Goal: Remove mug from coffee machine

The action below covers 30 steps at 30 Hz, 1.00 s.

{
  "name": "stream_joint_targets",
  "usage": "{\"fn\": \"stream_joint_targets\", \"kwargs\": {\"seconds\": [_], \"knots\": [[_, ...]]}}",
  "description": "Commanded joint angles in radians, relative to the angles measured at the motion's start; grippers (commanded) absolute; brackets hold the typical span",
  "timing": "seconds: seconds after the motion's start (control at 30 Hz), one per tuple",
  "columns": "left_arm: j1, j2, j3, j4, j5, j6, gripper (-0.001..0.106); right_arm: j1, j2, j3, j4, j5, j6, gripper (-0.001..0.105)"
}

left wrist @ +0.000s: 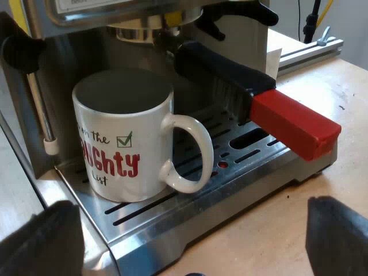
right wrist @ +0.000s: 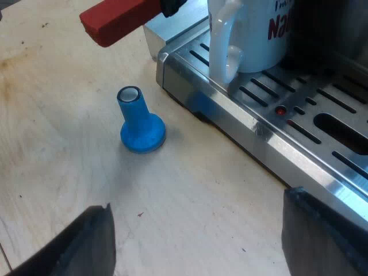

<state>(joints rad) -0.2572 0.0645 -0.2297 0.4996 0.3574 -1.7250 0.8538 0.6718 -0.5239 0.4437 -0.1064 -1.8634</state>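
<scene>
The mug (left wrist: 123, 149) stands upright on the espresso machine's (left wrist: 69, 11) slotted drip tray (left wrist: 190, 224), under the brew head. Its long axis is vertical and its mouth faces up. Its looped handle points out toward the tray's front edge, on the side where the holder handle (left wrist: 224, 72) juts out. The mug is white, with red lettering, a small green-ticked box and a dark inside.

The holder handle runs just above and beside the mug's rim, and its red end (left wrist: 293, 123) reaches out past the tray's edge. A thin metal steam wand (left wrist: 40, 109) hangs near the mug's other side. Almost no bare grate lies between the mug's handle and the tray's front lip.

The left gripper (left wrist: 190, 238) hovers before the tray, its fingers spread wide and holding nothing. The right gripper (right wrist: 201, 236) hangs over the wooden table (right wrist: 57, 144) near the tray's corner, its fingers likewise spread and empty. A blue tamper (right wrist: 141, 123) stands upright on the table, near that corner and apart from it.
</scene>
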Motion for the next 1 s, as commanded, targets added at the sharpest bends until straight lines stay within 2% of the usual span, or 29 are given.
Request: {"fn": "stream_joint_targets", "kwargs": {"seconds": [0.03,0.13,0.3,0.4,0.5,0.67,0.83,0.93,1.0], "knots": [[-0.004,0.002,0.0,-0.004,-0.005,0.003,0.08,0.003,0.005,-0.005,-0.023,0.021,-0.068,0.063],[-0.004,0.002,0.0,-0.004,-0.002,0.003,0.08,0.003,0.02,-0.001,-0.047,0.021,-0.093,0.063],[-0.004,0.002,0.0,-0.004,-0.002,0.003,0.08,0.003,0.069,0.047,-0.198,0.021,-0.093,0.063],[-0.004,0.002,0.0,-0.004,-0.002,0.003,0.08,0.003,0.077,0.058,-0.222,0.021,-0.093,0.063],[-0.004,0.002,0.0,-0.02,0.048,0.003,0.08,0.038,0.147,0.128,-0.429,0.021,-0.086,0.063],[-0.004,0.002,0.0,-0.053,0.141,0.003,0.08,0.103,0.223,0.167,-0.556,0.064,-0.086,0.063],[-0.004,0.002,0.0,-0.058,0.15,0.003,0.08,0.172,0.309,0.168,-0.663,0.159,-0.086,0.063],[-0.004,0.002,0.0,-0.058,0.15,0.003,0.08,0.194,0.358,0.168,-0.733,0.209,-0.054,0.063],[-0.004,0.002,0.0,-0.058,0.15,0.003,0.08,0.198,0.406,0.168,-0.8,0.239,0.013,0.063]]}}
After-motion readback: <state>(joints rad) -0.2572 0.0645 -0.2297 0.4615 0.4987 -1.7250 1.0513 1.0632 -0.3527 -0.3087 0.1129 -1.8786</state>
